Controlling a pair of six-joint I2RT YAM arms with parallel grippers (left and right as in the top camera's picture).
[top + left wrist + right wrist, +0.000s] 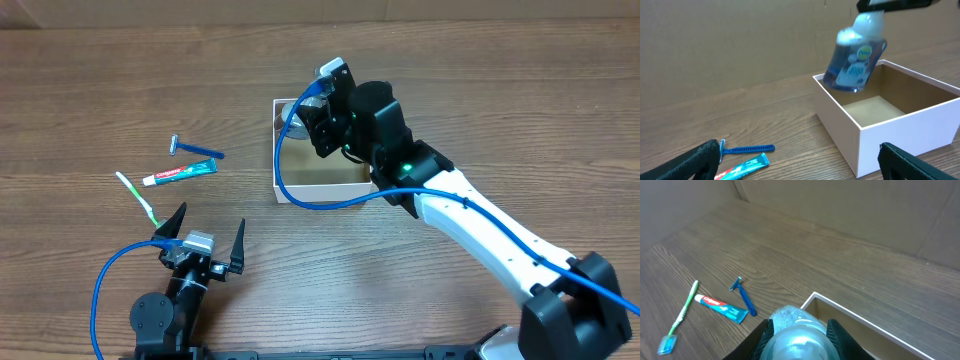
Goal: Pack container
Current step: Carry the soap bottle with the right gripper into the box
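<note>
Bottle [855,60]: clamped at its cap by the right pincer [322,108], hanging tilted above the box [837,130] mid-surface [100,90], ready, we judge, to lower in. Left pincer [207,232]: spread, empty. We list unpacked, left of the box: razor [195,150], toothpaste [180,173], toothbrush [137,198].

I can read nothing with certainty; the toothpaste tube [720,307] carries white lettering on a red patch, too small to make out; the bottle [855,62] label is blurred.
</note>
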